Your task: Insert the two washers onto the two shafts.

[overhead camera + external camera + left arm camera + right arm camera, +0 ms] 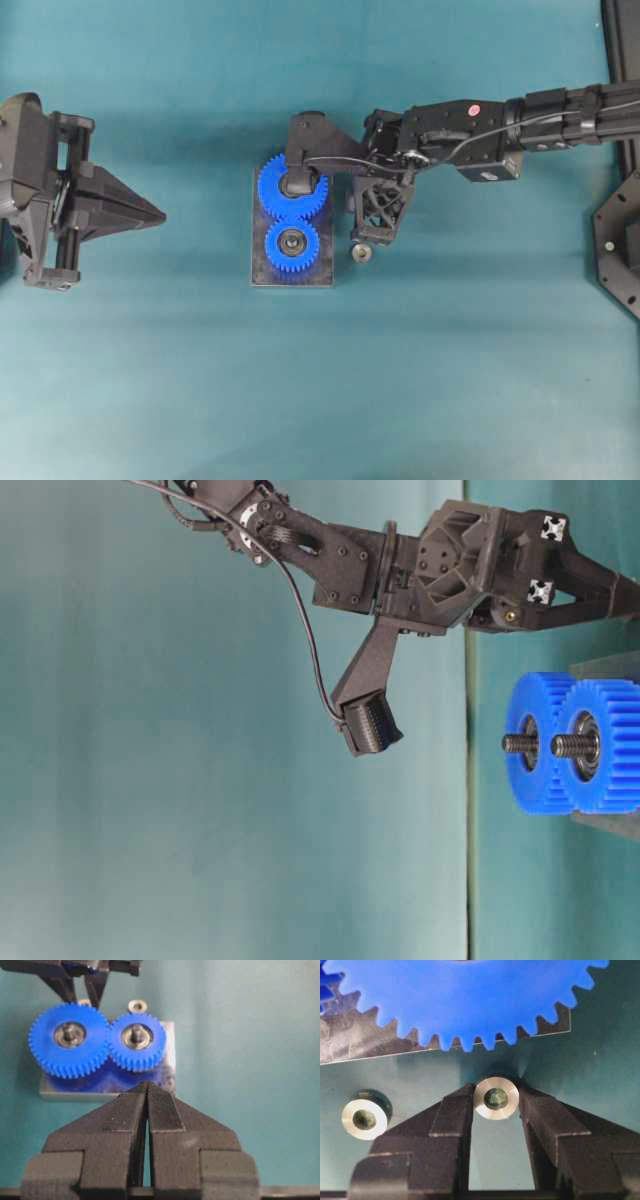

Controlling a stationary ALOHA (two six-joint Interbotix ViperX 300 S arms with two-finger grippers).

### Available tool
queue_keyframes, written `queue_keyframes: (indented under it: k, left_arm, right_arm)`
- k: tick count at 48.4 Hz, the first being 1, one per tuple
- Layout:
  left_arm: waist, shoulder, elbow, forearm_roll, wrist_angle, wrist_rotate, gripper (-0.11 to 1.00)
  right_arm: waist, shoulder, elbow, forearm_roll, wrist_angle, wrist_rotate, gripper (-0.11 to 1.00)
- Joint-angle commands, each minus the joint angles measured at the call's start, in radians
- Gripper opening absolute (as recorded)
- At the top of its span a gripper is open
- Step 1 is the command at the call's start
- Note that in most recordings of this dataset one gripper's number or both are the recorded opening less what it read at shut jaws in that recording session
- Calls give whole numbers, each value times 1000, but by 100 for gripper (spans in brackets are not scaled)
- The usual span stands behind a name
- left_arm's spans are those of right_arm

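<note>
Two blue gears [292, 243] mesh on a grey base plate [322, 272], each with a steel shaft [135, 1031] standing up through its hub. In the right wrist view a silver washer [496, 1098] lies flat on the teal table just off the larger gear's teeth. My right gripper [496, 1102] has an open fingertip on each side of it, not gripping it. A second washer [365, 1119] lies loose to the side, beside the smaller gear [361, 252]. My left gripper [160, 215] is shut with nothing in it, well left of the plate, pointing at it.
The right arm [470, 135] reaches in from the right edge, and its wrist camera [305, 135] overhangs the larger gear. Black stand parts [620, 240] sit at the right edge. Open teal table lies in front of and behind the plate.
</note>
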Motion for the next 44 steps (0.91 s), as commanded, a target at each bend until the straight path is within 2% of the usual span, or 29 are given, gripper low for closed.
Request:
queue_keyframes:
  k: [1, 18, 44]
  left_arm:
    - [-2, -5, -12, 2, -8, -2, 0]
    - [-2, -3, -11, 2, -11, 0, 0]
    - [-3, 2, -8, 2, -12, 0, 0]
  right_arm:
    - [-3, -26, -3, -3, 8, 26, 32]
    - [0, -133, -55, -8, 101, 44, 32]
    - [46, -60, -348, -26, 239, 25, 32]
